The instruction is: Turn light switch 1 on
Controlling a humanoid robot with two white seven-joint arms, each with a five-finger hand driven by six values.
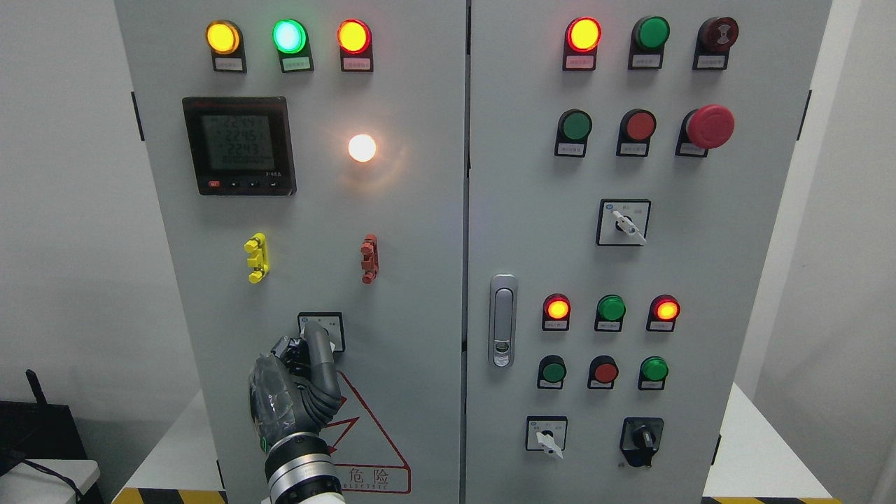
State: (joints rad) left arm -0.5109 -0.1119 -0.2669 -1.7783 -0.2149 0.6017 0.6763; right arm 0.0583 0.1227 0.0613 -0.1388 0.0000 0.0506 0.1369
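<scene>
Grey steel cabinet door (308, 210), lower middle: the small square black-framed rotary switch (329, 323) is covered by the left hand (301, 378), its fingers curled onto the knob. Above, a round white lamp (362, 148) is lit.

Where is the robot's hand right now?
In the head view, the left hand is low on the left cabinet door, at the rotary switch above the red warning triangle.

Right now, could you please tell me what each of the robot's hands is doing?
Left hand: fingers closed on the rotary switch on the left door of the cabinet.
Right hand: not in view.
</scene>
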